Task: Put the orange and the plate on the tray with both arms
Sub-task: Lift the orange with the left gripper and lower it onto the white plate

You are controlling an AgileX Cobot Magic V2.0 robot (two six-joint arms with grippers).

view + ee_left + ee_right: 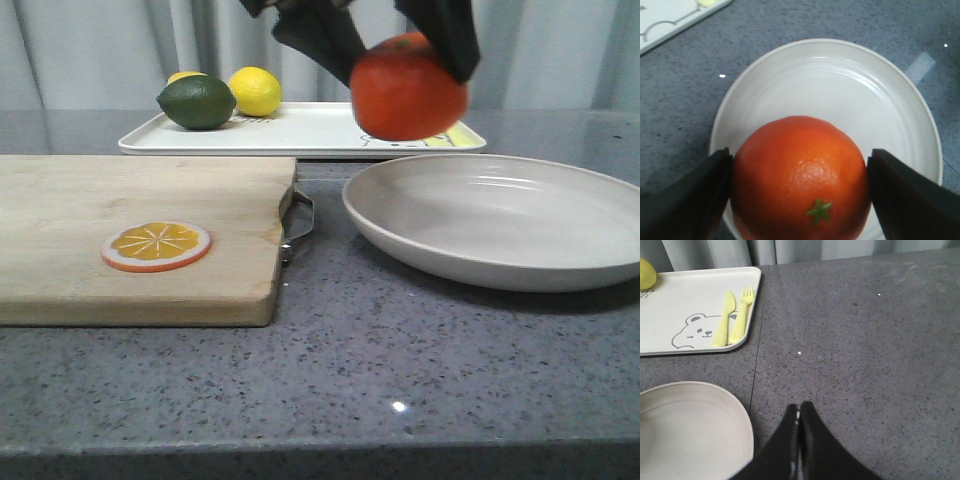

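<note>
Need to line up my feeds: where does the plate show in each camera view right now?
Front view: the plate lies right of centre, on the counter in front of the tray.
Left wrist view: fills the middle, under the orange held by the left gripper.
Right wrist view: a large part of it, lower left corner.
Shared landmark: the tray.

Speckled dark-grey stone countertop (380, 350) filling the foreground, glossy, with small bright glints of overhead light. Behind its far edge, pale grey-white pleated curtains (90, 50) hanging in soft vertical folds across the whole back. Even, cool lighting throughout.
</note>
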